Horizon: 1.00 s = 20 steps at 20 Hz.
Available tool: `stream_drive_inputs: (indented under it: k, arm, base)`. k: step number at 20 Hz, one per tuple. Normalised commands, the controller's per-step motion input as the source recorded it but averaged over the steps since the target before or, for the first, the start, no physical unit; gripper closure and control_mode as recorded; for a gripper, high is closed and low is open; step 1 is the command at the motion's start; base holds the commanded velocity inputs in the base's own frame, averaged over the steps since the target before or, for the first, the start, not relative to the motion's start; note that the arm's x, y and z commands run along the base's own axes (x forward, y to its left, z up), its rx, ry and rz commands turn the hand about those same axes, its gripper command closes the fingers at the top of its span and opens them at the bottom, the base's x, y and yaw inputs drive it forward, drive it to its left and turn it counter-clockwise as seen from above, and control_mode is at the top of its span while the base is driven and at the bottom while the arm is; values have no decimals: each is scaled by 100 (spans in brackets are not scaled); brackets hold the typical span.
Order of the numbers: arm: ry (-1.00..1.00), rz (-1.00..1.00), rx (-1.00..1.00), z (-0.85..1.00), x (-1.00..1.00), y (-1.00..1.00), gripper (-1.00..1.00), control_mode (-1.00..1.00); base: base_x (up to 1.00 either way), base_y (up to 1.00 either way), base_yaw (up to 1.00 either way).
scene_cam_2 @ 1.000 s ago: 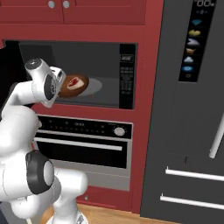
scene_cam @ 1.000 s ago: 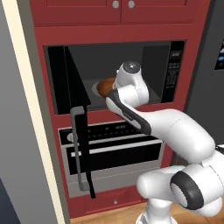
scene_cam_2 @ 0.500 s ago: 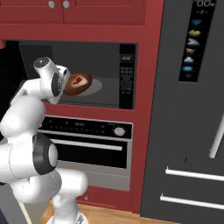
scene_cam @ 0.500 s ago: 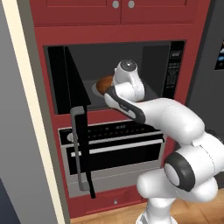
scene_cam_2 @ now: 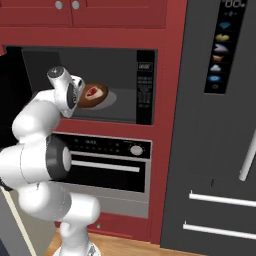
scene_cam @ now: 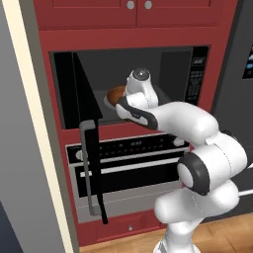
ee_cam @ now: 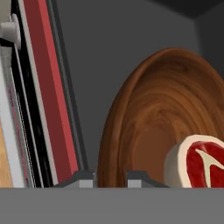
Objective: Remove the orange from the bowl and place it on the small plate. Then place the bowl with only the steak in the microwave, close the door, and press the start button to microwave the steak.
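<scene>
**Bowl with steak inside the microwave, door hanging open**

Sitting inside the dark grey cavity of the microwave: the brown wooden bowl, with just the steak in it, red meat with a white fat rim. In the right base view, steak resting in the bowl just right of the middle of the cavity, on a pale round turntable. In the left base view, only a brown edge of the bowl peeking out from behind the white wrist.

Tool pinched narrow, two dark tips close together at the bottom of the hand view, right at the near rim of the bowl. Can't tell whether actually clamped on the rim or just beside it. Hand view rolled sideways, so the bowl looks stood on edge.

Door swung open to the left, seen almost edge-on, vertical silver bar handle hanging down in front of the oven below. Button panel on the right side of the microwave. Knobbed oven directly underneath, red cabinetry all around, tall dark fridge off to the right.
</scene>
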Motion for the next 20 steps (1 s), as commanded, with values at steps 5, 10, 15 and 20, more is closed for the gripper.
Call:
stream_drive_inputs:
  k: [5, 10, 15, 20]
  arm:
    - [1, 0, 0, -29, 27, 0, 100, -100]
    - [6, 0, 0, -15, 33, 0, 100, -100]
    - [-4, 0, 0, -1, -1, 0, -100, -100]
    - [-21, 1, -1, 14, -63, 0, -100, -100]
  base:
    - [0, 0, 0]
    - [0, 0, 0]
    - [0, 0, 0]
    - [0, 0, 0]
